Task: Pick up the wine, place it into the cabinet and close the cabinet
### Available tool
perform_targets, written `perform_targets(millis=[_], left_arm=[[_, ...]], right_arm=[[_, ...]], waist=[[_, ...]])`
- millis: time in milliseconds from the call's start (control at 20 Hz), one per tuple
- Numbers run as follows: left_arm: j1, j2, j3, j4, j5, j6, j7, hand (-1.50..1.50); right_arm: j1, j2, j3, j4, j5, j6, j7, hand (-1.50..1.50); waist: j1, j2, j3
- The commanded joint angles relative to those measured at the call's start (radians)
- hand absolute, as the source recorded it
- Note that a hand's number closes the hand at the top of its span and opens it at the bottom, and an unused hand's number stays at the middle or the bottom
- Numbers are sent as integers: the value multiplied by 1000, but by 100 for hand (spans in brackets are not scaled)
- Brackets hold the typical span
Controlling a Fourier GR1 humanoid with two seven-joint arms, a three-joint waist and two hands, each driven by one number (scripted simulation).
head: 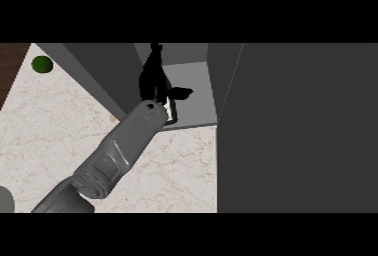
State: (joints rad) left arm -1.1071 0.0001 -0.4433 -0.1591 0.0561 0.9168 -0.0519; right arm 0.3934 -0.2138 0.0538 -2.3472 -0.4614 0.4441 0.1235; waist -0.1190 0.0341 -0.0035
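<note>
The wine bottle (171,108) is dark with a pale label. It stands up inside the open cabinet (196,80), its thin neck pointing to the top of the view. My left hand (153,82) reaches into the cabinet on a long grey forearm rising from the lower left. It is curled on the bottle's middle, thumb sticking out to the right, and hides most of the bottle. The bottle's base is at the front edge of the cabinet floor. My right hand does not show.
A wide dark grey cabinet door (295,130) fills the right side. Another grey panel (96,75) slants along the opening's left. A green round fruit (42,64) lies on the marble counter (44,130) at the upper left. A grey arm part (4,200) shows at the lower left corner.
</note>
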Motion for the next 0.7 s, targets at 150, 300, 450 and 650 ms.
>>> perform_targets(millis=[150, 300, 450, 650], left_arm=[[47, 0, 61, -117, 74, 10, -128, -150], [71, 0, 99, -159, 107, 17, -215, -150], [94, 0, 113, -216, 161, 29, -252, -150], [169, 0, 156, -284, 221, 28, -373, -150]], right_arm=[[36, 1, 20, -100, -39, -25, 41, -150], [87, 15, 41, -121, -24, -38, 41, -150], [34, 13, 35, -102, -7, -46, 31, -150], [42, 6, 13, -127, -20, -73, 45, -150]], waist=[[11, -7, 0], [28, -15, 1], [28, -14, 1], [58, -21, 1]])
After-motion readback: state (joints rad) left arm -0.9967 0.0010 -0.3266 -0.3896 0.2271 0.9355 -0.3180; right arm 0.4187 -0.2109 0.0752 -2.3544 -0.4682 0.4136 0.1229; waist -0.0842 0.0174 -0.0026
